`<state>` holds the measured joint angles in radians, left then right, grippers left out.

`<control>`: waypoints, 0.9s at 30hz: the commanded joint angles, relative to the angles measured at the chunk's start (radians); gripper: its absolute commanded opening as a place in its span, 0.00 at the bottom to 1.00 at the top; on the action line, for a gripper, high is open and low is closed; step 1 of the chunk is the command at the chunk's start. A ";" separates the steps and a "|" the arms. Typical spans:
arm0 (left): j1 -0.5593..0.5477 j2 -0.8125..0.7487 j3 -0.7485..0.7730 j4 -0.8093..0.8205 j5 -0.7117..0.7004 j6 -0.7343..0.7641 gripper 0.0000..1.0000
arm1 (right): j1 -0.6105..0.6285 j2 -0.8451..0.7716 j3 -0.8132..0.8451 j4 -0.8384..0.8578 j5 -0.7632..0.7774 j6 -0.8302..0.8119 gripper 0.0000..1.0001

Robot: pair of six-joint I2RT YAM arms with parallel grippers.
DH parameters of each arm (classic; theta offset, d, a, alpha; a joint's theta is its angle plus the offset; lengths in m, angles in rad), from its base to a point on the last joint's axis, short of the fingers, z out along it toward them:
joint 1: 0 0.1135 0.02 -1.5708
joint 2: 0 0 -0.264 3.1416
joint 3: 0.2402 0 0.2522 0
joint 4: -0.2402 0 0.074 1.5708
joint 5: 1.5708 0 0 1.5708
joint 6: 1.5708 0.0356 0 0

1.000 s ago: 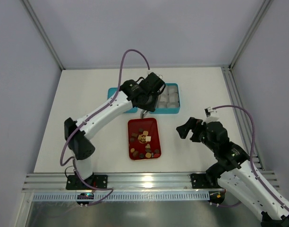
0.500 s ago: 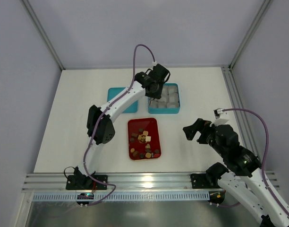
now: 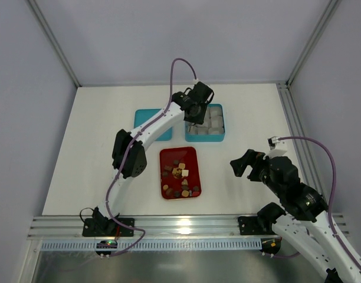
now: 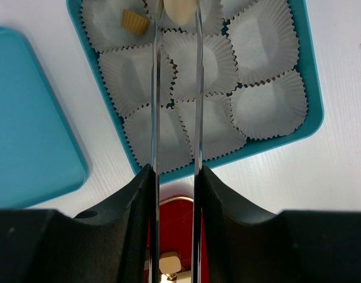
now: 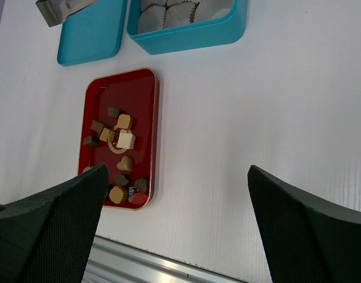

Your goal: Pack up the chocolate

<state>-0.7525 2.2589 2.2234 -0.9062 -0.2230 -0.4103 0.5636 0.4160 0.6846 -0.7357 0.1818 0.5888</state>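
Several small chocolate pieces (image 3: 179, 174) lie in the red tray (image 3: 163, 159) at the table's middle; they also show in the right wrist view (image 5: 124, 140). My left gripper (image 3: 196, 113) is shut on metal tongs (image 4: 156, 106) and hangs over the teal box (image 3: 205, 139) of paper cups (image 4: 264, 41). A cream piece (image 4: 179, 10) sits between the tong tips over a far cup. A tan square piece (image 4: 135, 22) lies in a neighbouring cup. My right gripper (image 3: 242, 165) is open and empty above the table, right of the tray.
The teal lid (image 3: 142, 118) lies flat left of the box, partly under my left arm; it also shows in the left wrist view (image 4: 27, 118). The aluminium rail (image 3: 180, 227) runs along the near table edge. Frame posts stand at the back corners.
My left arm swung from the tray's far end down over the teal box, then held nearly still. My right gripper drew slightly right and up.
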 commanded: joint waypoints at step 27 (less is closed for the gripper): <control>-0.008 -0.151 -0.028 0.078 0.082 -0.007 0.43 | 0.004 -0.011 0.017 0.036 0.010 -0.014 1.00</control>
<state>-0.7532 2.2555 2.2246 -0.8639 -0.1669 -0.4114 0.5636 0.4156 0.6846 -0.7341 0.1814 0.5816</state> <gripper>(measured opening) 0.432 0.996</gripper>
